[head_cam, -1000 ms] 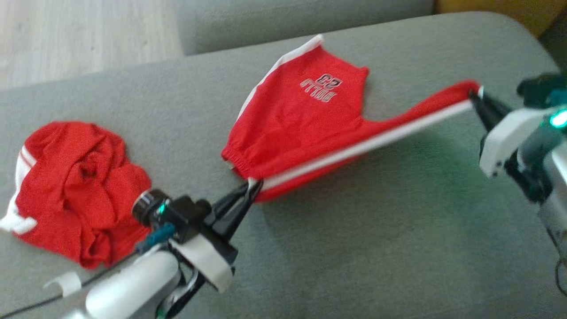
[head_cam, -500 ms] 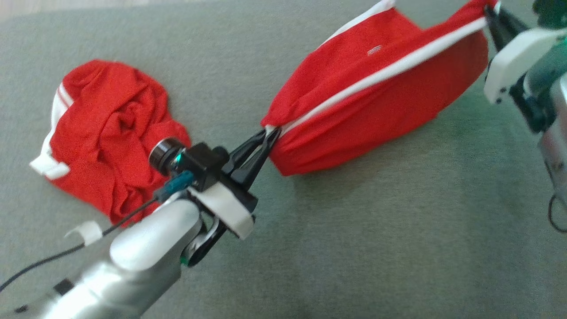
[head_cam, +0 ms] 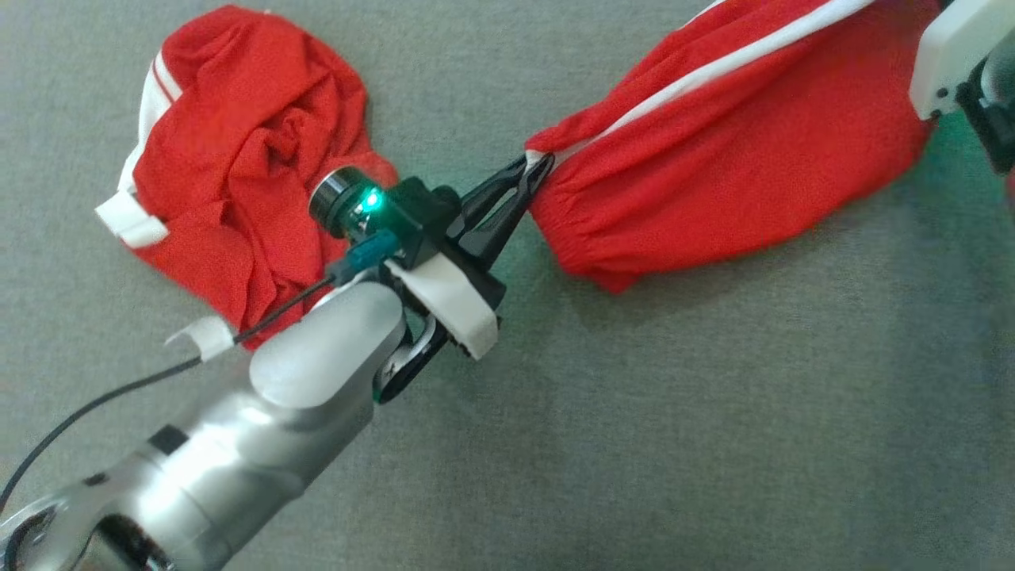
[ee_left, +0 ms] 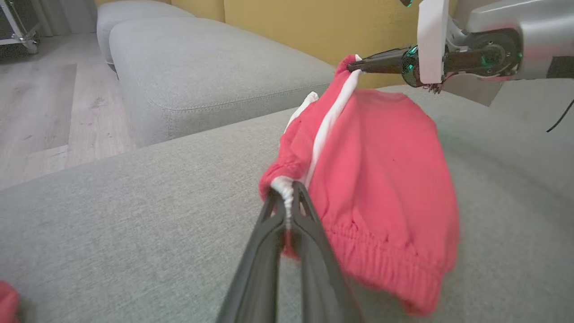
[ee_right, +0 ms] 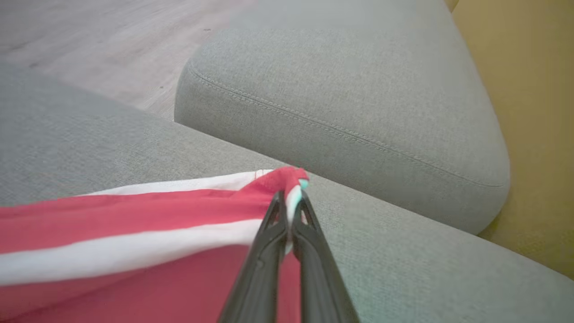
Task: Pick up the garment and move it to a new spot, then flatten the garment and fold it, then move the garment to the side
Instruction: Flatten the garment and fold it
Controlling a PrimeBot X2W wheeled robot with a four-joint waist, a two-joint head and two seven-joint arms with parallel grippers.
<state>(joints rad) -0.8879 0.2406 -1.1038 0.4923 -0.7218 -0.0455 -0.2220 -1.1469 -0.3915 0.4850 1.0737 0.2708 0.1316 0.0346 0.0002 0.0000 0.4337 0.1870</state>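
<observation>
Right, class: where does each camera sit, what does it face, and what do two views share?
Head view: on the head, facing down at the grey fabric cushion; left gripper and silver forearm show.
Left wrist view: along its own fingers, facing red white-striped shorts and the right gripper.
Right wrist view: along its own fingers, facing the shorts' corner.
Shared: the shorts, in both wrist views.

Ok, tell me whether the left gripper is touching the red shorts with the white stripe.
Touching. The left wrist view shows the left gripper shut on the red shorts, their white-trimmed corner pinched between its two dark fingers.
</observation>
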